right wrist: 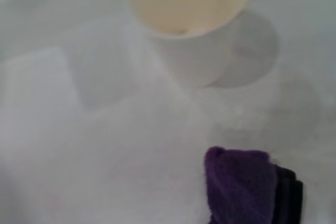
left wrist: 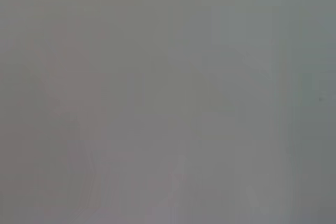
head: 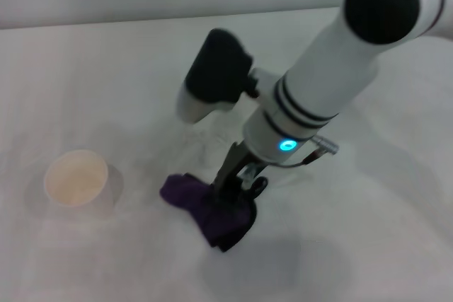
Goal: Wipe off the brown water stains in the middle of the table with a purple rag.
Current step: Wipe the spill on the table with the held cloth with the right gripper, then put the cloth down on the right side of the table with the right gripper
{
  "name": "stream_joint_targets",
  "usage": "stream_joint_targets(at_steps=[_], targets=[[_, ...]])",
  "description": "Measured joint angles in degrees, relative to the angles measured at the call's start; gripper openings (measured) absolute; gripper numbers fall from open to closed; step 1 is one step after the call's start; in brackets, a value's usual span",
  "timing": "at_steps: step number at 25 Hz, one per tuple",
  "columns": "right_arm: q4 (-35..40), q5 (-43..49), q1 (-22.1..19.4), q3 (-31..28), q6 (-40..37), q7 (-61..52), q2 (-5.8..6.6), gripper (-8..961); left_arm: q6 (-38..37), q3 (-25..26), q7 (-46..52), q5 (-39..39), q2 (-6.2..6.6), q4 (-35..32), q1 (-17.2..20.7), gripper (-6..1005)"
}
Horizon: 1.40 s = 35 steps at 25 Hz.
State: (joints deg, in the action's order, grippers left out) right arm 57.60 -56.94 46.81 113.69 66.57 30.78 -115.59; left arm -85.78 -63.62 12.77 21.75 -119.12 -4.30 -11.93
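1. The wiping step seems to be in hand: the right hand [head: 237, 196] presses the purple rag [head: 207, 208] on the white tabletop [head: 368, 231], near the paper cup [head: 76, 177].
2. No brown stain is visible; next, the rag probably should sweep over the middle.
3. The right hand is clenched on the rag. The left hand is not seen.

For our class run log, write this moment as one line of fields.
right gripper: on purple rag, pressed to table | stain: not visible | paper cup: upright, robot's left of rag | left arm: unseen

Head cam looks down at table [head: 85, 61]; right wrist cam close, low; both share cup [head: 76, 177], rag [head: 205, 206].
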Motion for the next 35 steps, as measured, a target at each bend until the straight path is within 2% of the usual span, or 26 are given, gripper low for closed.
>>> stream_joint_targets(at_steps=[8,16,35], targets=[[4.5,15.6,-7.3,-17.4,6.1,0.3,0.19,100,0.6,0.1,0.0,-0.1,0.14,0.0,-0.4,891],[4.7,27.2,-10.1,-31.4,9.8,0.3,0.42,101,2.0,0.2,-1.9,0.0,0.09,0.0,-1.7,890],[3.2,29.8,-9.7,-34.5,11.1,-1.2,0.37,105,3.2,0.1,-2.2,0.0,-0.06,-0.1,-4.8,891]])
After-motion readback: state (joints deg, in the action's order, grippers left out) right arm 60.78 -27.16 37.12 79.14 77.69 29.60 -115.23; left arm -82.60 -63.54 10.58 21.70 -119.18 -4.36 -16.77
